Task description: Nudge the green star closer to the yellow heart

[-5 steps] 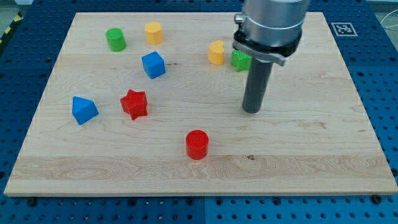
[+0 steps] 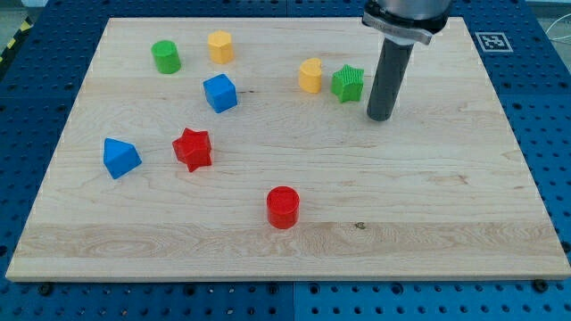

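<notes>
The green star (image 2: 348, 83) sits on the wooden board near the view's top, just right of the yellow heart (image 2: 310, 76), with a small gap between them. My tip (image 2: 381, 116) rests on the board a little to the right of and below the green star, not touching it. The rod rises straight up out of the view's top.
A green cylinder (image 2: 165, 56) and a yellow block (image 2: 220, 45) stand at the top left. A blue cube (image 2: 219, 92), a red star (image 2: 193, 148), a blue wedge-like block (image 2: 119, 157) and a red cylinder (image 2: 283, 207) lie left and below. The board's right edge (image 2: 513, 134) is near.
My tip has moved up and slightly right, from below the green star to beside its right. The star now shows fully. The blocks have not moved.
</notes>
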Controlling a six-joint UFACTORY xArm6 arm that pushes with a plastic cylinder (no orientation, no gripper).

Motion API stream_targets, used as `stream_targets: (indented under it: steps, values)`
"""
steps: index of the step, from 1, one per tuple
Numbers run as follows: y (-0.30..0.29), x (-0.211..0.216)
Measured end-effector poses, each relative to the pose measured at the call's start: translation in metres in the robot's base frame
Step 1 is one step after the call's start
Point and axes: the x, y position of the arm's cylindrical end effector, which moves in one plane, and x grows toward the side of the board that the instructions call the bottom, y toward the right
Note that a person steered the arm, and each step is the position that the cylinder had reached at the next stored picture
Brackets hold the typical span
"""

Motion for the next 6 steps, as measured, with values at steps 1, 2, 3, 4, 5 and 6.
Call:
stream_targets:
  steps: [1,2,3,4,5,6]
  values:
    - [0.000,-0.019]
    - [0.000,-0.046]
    - [0.000,-0.057]
    - [-0.003,-0.061]
    - [-0.004,-0.061]
    - [-0.008,-0.061]
